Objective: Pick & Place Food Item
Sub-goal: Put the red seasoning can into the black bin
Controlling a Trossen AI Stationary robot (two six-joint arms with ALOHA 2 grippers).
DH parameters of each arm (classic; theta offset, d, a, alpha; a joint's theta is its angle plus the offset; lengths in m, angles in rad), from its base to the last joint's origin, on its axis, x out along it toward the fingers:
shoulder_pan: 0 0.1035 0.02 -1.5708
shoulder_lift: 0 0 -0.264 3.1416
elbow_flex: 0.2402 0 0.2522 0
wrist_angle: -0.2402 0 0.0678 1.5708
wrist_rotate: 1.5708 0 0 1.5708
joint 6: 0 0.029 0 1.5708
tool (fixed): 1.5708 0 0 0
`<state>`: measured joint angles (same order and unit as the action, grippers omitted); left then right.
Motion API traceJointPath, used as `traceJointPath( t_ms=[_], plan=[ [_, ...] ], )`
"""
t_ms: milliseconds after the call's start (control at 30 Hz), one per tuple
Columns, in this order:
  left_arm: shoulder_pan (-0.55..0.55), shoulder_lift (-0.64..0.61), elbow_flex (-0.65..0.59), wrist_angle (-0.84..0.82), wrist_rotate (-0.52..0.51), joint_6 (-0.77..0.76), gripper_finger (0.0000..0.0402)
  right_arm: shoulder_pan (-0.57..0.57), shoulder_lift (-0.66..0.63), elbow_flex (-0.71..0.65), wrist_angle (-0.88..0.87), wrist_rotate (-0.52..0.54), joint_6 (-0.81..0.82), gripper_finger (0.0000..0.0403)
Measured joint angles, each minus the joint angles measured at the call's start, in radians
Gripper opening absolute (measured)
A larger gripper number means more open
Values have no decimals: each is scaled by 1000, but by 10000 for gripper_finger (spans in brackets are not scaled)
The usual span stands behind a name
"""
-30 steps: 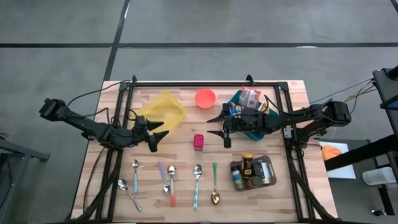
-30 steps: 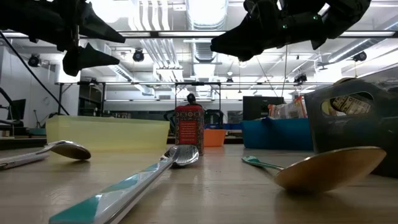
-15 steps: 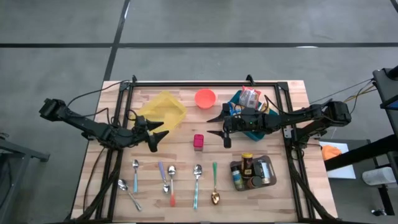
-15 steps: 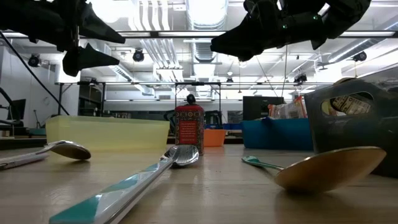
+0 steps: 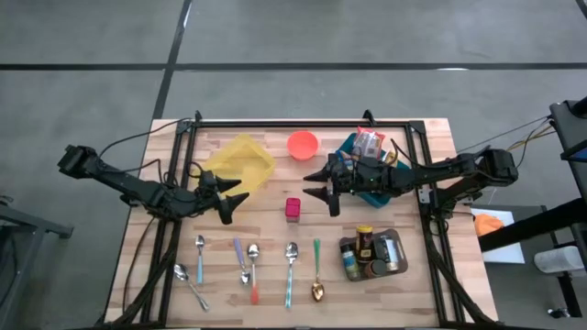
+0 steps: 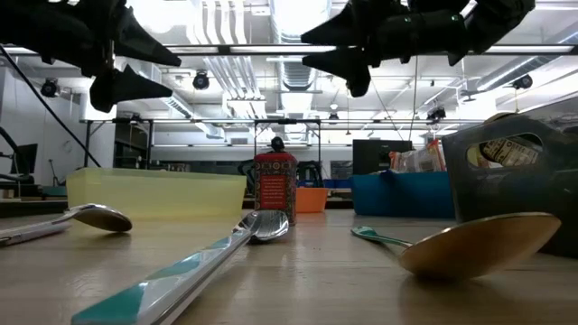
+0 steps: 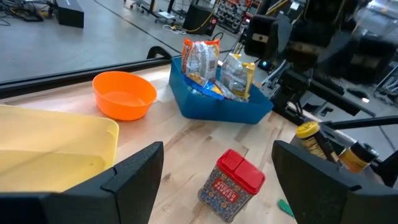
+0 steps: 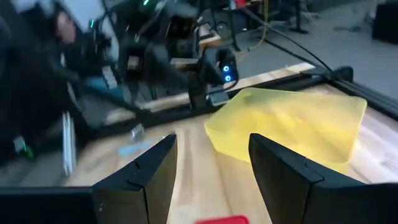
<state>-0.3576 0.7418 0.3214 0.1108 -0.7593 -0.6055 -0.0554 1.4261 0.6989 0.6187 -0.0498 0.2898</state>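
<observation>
Overhead, both arms reach inward; left fingers [image 5: 231, 197] and right fingers [image 5: 318, 181] spread, empty.

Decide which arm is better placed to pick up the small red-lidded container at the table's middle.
Probably the right: the right gripper hovers open, nearer the small red-lidded container. The left gripper, also open, is farther off, beside the yellow plastic tub.

Grey concrete floor [image 5: 303, 37] w/ dark seam lines surrounds the wooden table [image 5: 275, 229]. Beyond table in low view: bright ceiling lights [image 6: 298, 13], white ducts, dark shelving racks.
</observation>
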Motion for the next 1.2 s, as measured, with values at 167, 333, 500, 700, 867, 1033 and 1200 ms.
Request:
traceJointPath(
  t_ms=[167,333,500,700,867,1033,1200],
  plan=[
    [0,0,0,-32,0,0,300,0,0,47,-83,125,183,196],
    [0,0,0,-70,0,0,300,6,28,170,-404,128,521,196],
    [0,0,0,-97,0,1,300,11,80,341,-718,132,599,196],
    [0,0,0,-128,0,1,300,58,199,543,-947,193,631,196],
    [0,0,0,-138,0,1,300,101,322,688,-1056,261,632,196],
    [0,0,0,-139,0,2,300,143,437,781,-1094,323,769,196],
    [-1,0,0,-149,0,4,300,159,501,843,-1132,406,811,196]
  ],
)
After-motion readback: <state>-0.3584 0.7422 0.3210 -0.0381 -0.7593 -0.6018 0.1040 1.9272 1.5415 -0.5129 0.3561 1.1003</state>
